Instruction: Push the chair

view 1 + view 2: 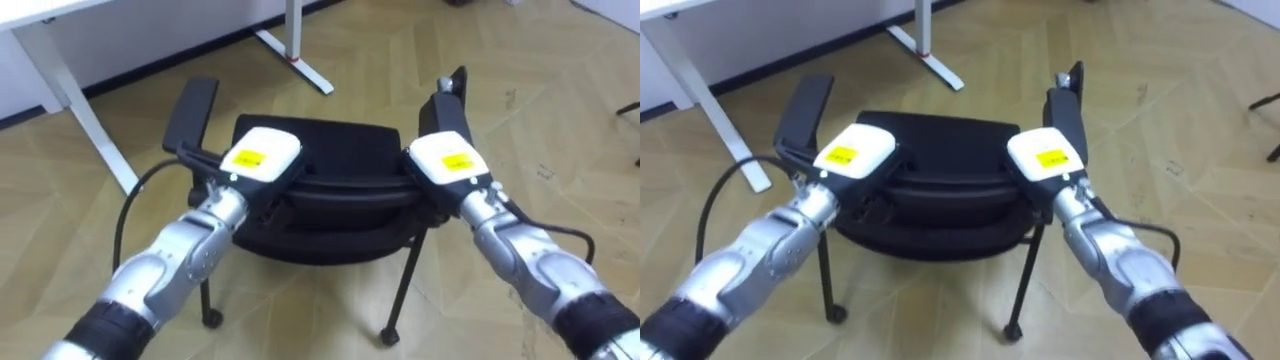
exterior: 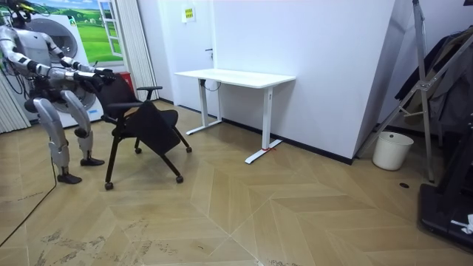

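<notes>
A white round bucket (image 2: 392, 150) stands on the floor against the wall, well apart from the chair (image 1: 330, 150) and beyond the white surface (image 2: 235, 76). What lies inside the bucket cannot be seen from the room view.

The chair is black, with a wide, softly rounded backrest, a dark seat below it, and two flat, oblong armrests, one (image 1: 192, 112) on its left and one (image 1: 445, 105) on its right. Its thin dark legs look like metal tube and end in small castors that stand on the floor (image 1: 560, 120), which is pale wood laid in a herringbone pattern. The chair sits directly before the robot, between it and the surface, whose smooth flat top rests on slim white legs with long flat feet.

The left robot hand (image 1: 258, 155) lies at the top edge of the backrest on the chair's left side, and the right robot hand (image 1: 447, 158) at the same edge on the chair's right side, just beside the right armrest. Each shows a smooth white back shell with a yellow label. Whether either one grips the backrest or only presses against it cannot be told.

In the room view the robot stands upright behind the chair, both arms stretched forward to the backrest.
</notes>
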`<state>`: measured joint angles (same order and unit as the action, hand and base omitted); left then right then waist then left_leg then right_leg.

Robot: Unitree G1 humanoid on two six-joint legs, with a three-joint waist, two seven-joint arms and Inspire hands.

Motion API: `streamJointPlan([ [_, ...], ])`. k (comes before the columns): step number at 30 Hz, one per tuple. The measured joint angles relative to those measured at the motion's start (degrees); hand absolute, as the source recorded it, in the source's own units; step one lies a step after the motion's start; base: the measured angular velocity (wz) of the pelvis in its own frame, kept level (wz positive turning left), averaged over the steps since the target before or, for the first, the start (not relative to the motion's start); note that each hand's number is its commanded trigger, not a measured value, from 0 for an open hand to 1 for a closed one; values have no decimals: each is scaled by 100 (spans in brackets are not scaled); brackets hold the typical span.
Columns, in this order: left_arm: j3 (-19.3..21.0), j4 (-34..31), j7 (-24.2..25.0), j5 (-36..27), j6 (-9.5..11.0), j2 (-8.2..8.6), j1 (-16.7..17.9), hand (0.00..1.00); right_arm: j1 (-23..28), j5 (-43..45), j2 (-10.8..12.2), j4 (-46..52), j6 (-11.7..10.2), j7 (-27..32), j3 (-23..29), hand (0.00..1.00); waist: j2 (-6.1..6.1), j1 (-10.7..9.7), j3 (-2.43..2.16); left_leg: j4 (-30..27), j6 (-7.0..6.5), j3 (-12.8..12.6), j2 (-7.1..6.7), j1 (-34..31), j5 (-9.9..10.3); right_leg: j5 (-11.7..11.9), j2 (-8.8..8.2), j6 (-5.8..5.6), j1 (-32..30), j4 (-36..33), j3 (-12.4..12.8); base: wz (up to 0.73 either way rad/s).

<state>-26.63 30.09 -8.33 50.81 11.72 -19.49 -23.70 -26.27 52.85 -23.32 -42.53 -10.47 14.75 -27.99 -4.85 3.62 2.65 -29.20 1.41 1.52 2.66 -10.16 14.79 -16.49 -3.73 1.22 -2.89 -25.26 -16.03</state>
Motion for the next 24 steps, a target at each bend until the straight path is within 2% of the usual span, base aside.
streamJointPlan([
  [2, -42, 306, -96, -2, 7, 81, -207, 100, -156, -15, 101, -320, -28, 165, 16, 100, -12, -26, 34, -751, 27, -100, 74, -369, 55, -240, -3, 71, -169, -430, -74, 29],
  [3, -59, 512, -148, -12, 9, 150, -314, 100, -184, -12, 164, -445, -27, 195, 55, 100, 9, -39, 49, -1292, 27, -148, 156, -581, 52, -473, 3, 146, -220, -666, -132, 28],
  [4, -59, 633, -183, -31, 34, 188, -394, 100, -176, 1, 185, -500, -36, 212, 63, 100, 30, -10, 57, -1783, 22, -187, 287, -752, 33, -679, 14, 161, -227, -906, -132, 23],
  [5, -62, 701, -227, -48, 69, 193, -396, 100, -174, 2, 200, -535, -57, 213, 63, 100, 43, 8, 56, -2042, 19, -194, 340, -840, 0, -769, 34, 194, -219, -1039, -144, 16],
  [6, -64, 801, -266, -72, 122, 195, -394, 100, -172, 37, 242, -620, -92, 252, 63, 100, 77, 30, 65, -2577, 10, -203, 444, -1046, -164, -919, 83, 249, -193, -1266, -158, 9],
  [7, -64, 915, -351, -75, 151, 225, -383, 100, -154, 76, 295, -684, -96, 311, 63, 100, 87, 85, 75, -3070, -20, -225, 528, -1269, -489, -1033, 100, 328, -163, -1469, -156, 8],
  [8, -64, 971, -392, -74, 152, 252, -374, 100, -141, 91, 316, -718, -96, 345, 63, 100, 72, 118, 89, -3295, -37, -253, 576, -1378, -692, -1064, 110, 370, -133, -1523, -158, 5],
  [9, -67, 1079, -463, -77, 160, 299, -358, 100, -91, 96, 331, -716, -95, 377, 63, 100, 75, 171, 112, -3669, -66, -297, 605, -1639, -1157, -1117, 124, 435, -41, -1603, -159, 10],
  [10, -68, 1135, -526, -121, 167, 325, -315, 100, -47, 114, 331, -664, -92, 384, 62, 100, 113, 169, 104, -3743, -114, -342, 573, -1803, -1169, -1149, 122, 468, -3, -1655, -186, 14],
  [11, -68, 1140, -536, -153, 172, 325, -310, 100, -39, 117, 318, -643, -91, 394, 63, 100, 144, 155, 102, -3670, -155, -401, 546, -1884, -1119, -1164, 121, 480, -9, -1674, -214, 9],
  [12, -66, 1149, -576, -178, 180, 322, -311, 100, -44, 119, 312, -618, -85, 416, 63, 100, 153, 164, 112, -3334, -200, -583, 458, -1980, -1048, -1183, 113, 480, -38, -1727, -224, 0],
  [14, -68, 1150, -611, -176, 206, 320, -311, 100, -45, 120, 307, -629, -86, 444, 62, 100, 146, 223, 112, -2437, -142, -819, 354, -1918, -1010, -1250, 112, 475, -62, -1759, -226, -14],
  [16, -69, 1106, -681, -175, 236, 275, -337, 100, -50, 123, 300, -615, -88, 595, 62, 100, 157, 310, 108, -1392, -142, -1226, 357, -1830, -1011, -1324, 127, 496, -122, -1752, -220, -21],
  [19, -77, 1032, -688, -160, 254, 230, -414, 100, -78, 123, 279, -621, -79, 817, 62, 100, 123, 342, 71, -864, -148, -1332, 376, -1796, -1007, -1398, 142, 404, -224, -1731, -97, -8],
  [22, -81, 914, -684, -160, 254, 189, -425, 100, -62, 138, 247, -612, -79, 1014, 61, 100, 91, 365, 31, -857, -254, -1288, 416, -1666, -920, -1483, 84, 309, -208, -1650, -38, -15],
  [23, -103, 896, -684, -159, 255, 162, -486, 100, -79, 126, 249, -610, -65, 1069, 63, 100, -13, 406, 22, -817, -266, -1388, 371, -1643, -878, -1509, -17, 263, -194, -1635, 9, -21],
  [24, -129, 929, -679, -158, 255, 160, -562, 100, -80, 122, 249, -613, -45, 1121, 81, 100, -26, 419, 12, -842, -451, -1402, 253, -1599, -741, -1539, -110, 206, -136, -1616, 35, -17],
])
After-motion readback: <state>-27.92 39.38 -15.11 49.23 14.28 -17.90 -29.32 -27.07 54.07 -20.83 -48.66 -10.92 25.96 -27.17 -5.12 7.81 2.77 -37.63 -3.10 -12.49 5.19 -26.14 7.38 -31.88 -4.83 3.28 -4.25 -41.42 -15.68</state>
